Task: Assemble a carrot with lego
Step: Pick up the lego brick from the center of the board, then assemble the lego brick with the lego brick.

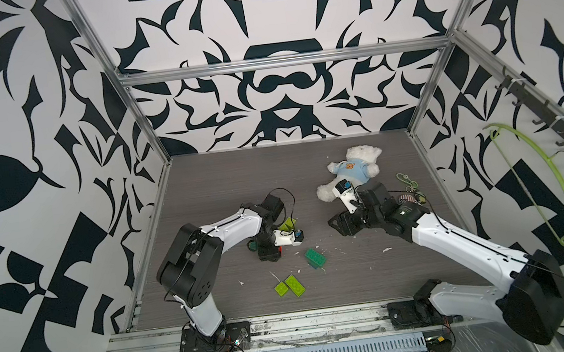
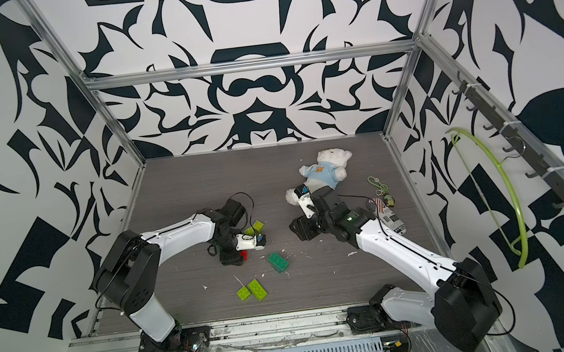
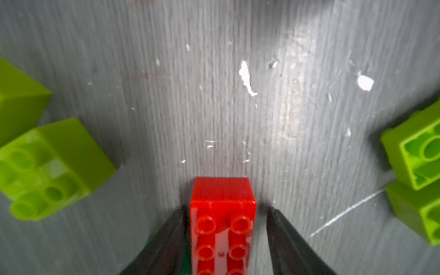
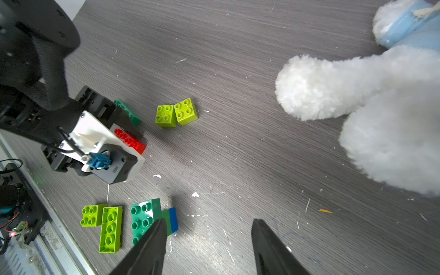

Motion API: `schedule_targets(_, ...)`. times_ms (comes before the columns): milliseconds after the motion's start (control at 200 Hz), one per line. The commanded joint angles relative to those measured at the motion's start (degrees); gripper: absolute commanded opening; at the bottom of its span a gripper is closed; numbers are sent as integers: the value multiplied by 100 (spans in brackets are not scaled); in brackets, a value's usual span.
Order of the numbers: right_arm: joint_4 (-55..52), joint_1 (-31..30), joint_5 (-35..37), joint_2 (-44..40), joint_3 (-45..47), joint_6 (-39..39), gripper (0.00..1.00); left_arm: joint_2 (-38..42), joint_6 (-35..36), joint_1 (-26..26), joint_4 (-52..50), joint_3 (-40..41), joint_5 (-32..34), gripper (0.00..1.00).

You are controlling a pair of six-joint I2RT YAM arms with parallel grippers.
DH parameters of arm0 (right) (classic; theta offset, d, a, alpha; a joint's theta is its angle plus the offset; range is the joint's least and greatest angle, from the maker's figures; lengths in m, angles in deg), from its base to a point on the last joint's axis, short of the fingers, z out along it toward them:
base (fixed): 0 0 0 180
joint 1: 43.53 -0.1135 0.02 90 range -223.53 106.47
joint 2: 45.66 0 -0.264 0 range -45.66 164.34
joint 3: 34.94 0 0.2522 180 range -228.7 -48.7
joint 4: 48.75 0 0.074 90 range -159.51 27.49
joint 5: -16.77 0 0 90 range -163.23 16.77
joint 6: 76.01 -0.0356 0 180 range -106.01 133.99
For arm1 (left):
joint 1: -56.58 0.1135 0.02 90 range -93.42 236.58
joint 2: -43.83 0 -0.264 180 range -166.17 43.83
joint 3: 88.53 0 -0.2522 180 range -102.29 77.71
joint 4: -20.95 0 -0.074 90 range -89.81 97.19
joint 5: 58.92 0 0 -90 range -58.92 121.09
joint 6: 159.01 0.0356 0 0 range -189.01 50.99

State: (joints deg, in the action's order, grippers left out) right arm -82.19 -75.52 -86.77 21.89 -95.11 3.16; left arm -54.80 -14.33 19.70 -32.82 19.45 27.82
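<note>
Lego bricks (image 1: pixel 295 285) for the carrot are shown loose on the table (image 1: pixel 201 179), with nothing yet recognisable as a carrot. A red brick (image 3: pixel 222 226), left of centre, is straddled by the left gripper (image 3: pixel 226 208). Its jaws stand close in, but a sliver of table is seen down one side, so the pinch is judged not yet made. A dark green edge is glimpsed beside the red brick. At centre a dark green brick (image 4: pixel 145 219) lies with a blue brick (image 4: pixel 173 220) against it. Two lime bricks (image 4: pixel 110 226) are set nearer and two lime squares (image 4: pixel 165 116) farther. The right gripper (image 4: pixel 209 220) is held spread and empty above the table beside the teddy (image 4: pixel 357 95). The bricks are judged light, rigid and glossy, likely to slip or twist if nipped at a corner. The flat long sides, below the studs, are thought the best hold. Firm, straight pressure is expected to be needed to seat one brick on another.
</note>
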Motion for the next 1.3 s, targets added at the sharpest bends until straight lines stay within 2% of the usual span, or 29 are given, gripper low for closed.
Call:
schedule_targets(0,76,0,-79,38,-27,38,62,166,52,-22,-49,236,55,56)
schedule_targets(115,96,2,-79,49,31,11,61,143,39,-38,35,273,28,47)
schedule_targets(280,10,2,0,-55,34,-6,61,71,-1,-47,-47,93,-15,30)
schedule_targets(370,-29,1,33,-135,37,-85,61,223,-24,-60,-286,-86,-7,25)
schedule_targets(510,-275,223,51,-89,-56,-233,61,834,73,-172,-439,-322,-162,25)
schedule_targets(635,-336,762,-236,-27,-118,-462,62,1003,535,-696,-900,-732,-77,24)
schedule_targets(710,-321,1084,-419,11,-173,-589,62,854,684,-1040,-1287,-1215,63,22)
schedule_targets(785,-299,1325,-509,30,-234,-639,61,695,788,-1249,-1621,-1688,-101,22)
schedule_targets(850,-347,1449,-478,27,-279,-635,61,573,944,-1410,-1698,-1925,-210,22)
schedule_targets(980,-371,1569,-266,-106,-192,-579,61,182,1182,-1763,-1887,-2369,45,21)
schedule_targets(1120,-407,1608,-126,-176,-131,-550,61,-224,1382,-1874,-2084,-2659,79,22)
schedule_targets(1295,-346,1617,-183,-94,-103,-579,61,-423,1679,-2083,-1916,-2650,190,23)
